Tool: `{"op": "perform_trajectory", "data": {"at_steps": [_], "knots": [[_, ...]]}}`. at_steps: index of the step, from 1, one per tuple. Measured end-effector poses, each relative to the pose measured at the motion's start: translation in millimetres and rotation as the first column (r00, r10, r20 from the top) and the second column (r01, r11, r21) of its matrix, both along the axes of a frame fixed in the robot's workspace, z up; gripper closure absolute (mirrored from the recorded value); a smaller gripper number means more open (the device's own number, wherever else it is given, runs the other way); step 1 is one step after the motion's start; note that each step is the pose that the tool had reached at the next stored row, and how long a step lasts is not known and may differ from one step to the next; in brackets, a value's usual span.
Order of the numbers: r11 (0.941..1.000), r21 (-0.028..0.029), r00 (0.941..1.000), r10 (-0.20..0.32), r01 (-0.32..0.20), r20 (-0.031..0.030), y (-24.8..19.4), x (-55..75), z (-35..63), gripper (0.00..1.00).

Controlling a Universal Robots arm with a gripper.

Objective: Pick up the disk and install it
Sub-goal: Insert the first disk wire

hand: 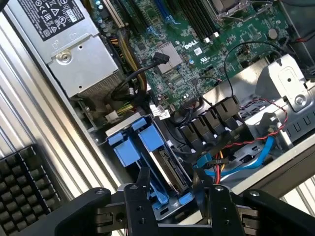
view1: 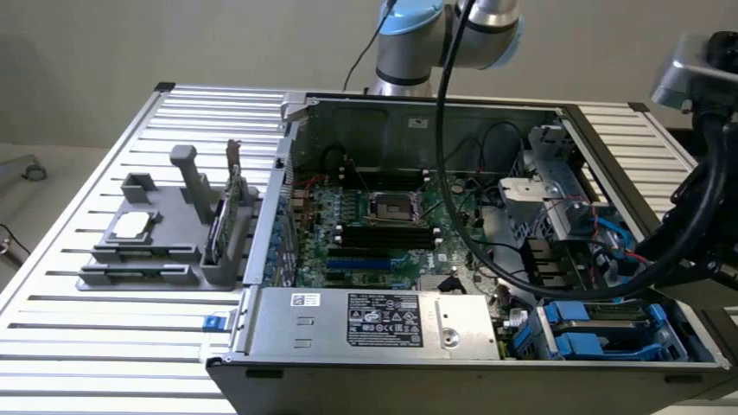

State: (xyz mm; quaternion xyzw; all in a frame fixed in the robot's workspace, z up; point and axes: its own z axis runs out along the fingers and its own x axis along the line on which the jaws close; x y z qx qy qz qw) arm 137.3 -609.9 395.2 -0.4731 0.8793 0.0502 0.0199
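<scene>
In the corner bay of the case [view1: 461, 389], just beside the power supply [hand: 74, 54]: the disk [hand: 170, 164] stands on edge in its blue carrier, down inside the blue cage [hand: 125, 147]. Edge-up fits the bay's slot direction, and it leaves the carrier's end as the only part reachable from above.

The gripper [hand: 171, 181] sits right over that end, fingers [hand: 143, 178] spread wide, one on each side of the carrier. Can't tell if the pads touch the plastic; it reads as straddling, not clamping. My read is that the drive is seated or close to it; depth can't be judged from here.

The blue data cable [hand: 248, 160] and red wires [hand: 256, 132] lie just beside the bay, clear of the fingers. The arm's black hose [view1: 680, 251] drapes over the case on the exterior view's right, above the bay. The grey jig [view1: 162, 246] with the small square chip [view1: 130, 226] sits well apart on the slatted table [view1: 69, 346], so it's not in play here.
</scene>
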Motion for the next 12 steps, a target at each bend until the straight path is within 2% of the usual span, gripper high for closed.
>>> {"op": "perform_trajectory", "data": {"at_steps": [3, 6, 9, 12], "knots": [[0.9984, 0.0, 0.9984, -0.056, 0.056, 0.0, 0.0, 0.0, -2.9, 0.51], [0.994, -0.0001, 0.994, -0.109, 0.109, 0.0, 0.0, 0.0, -5.6, 0.51], [0.9866, 0.0, 0.9866, -0.163, 0.163, 0.0, 0.0, 0.0, -8.4, 0.51], [0.9761, 0.0, 0.9761, -0.217, 0.217, 0.0, 0.0, 0.0, -11.2, 0.51]]}}
